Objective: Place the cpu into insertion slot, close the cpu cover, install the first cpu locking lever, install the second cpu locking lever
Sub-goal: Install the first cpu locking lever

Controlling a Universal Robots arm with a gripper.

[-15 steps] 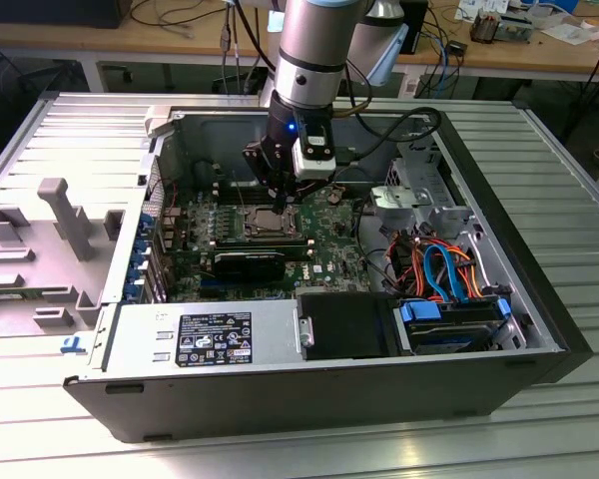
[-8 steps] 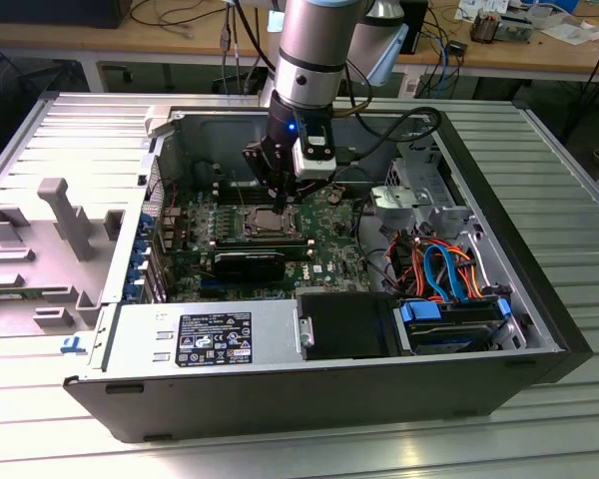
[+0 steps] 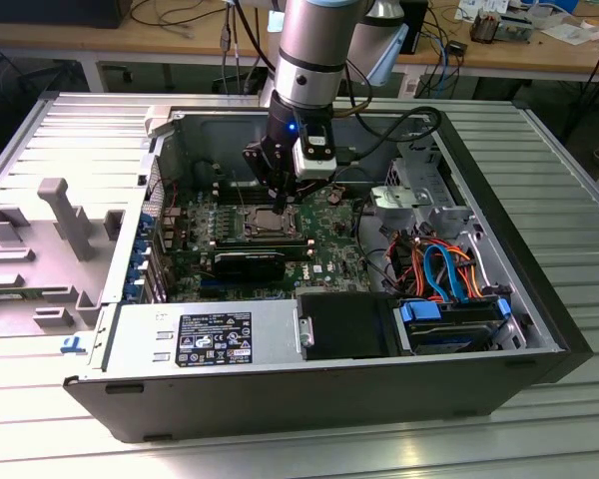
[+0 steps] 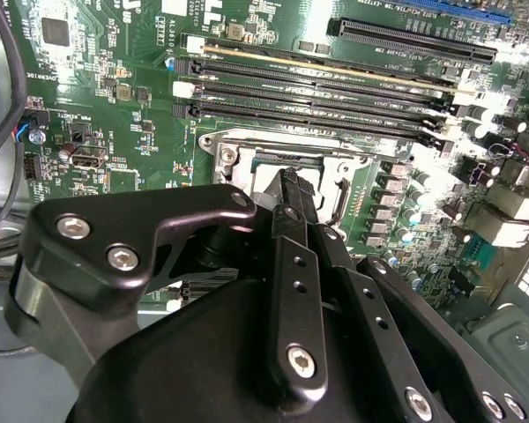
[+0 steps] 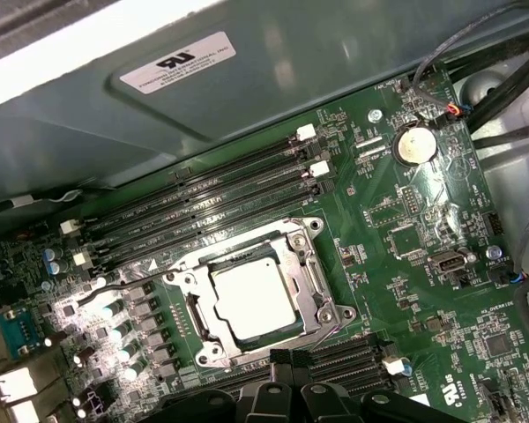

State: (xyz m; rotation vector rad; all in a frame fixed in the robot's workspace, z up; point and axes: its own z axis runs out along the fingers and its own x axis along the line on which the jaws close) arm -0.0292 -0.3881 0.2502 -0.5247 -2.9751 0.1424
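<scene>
Exterior view: the jaws (image 3: 281, 203) hang just above the socket (image 3: 263, 222), which lies at about seven o'clock from them.

Second wrist view: the jaws' tips look pressed together, holding nothing, over the socket's near edge.

First wrist view: the chip (image 5: 251, 297) sits in the socket, the frame plate (image 5: 301, 264) down around it, twelve o'clock from the jaws.

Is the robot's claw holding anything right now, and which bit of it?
Nothing seems to be held. The gripper hangs just above the insertion slot, fingers together. The cpu already lies in the slot with the cpu cover down around it.
</scene>
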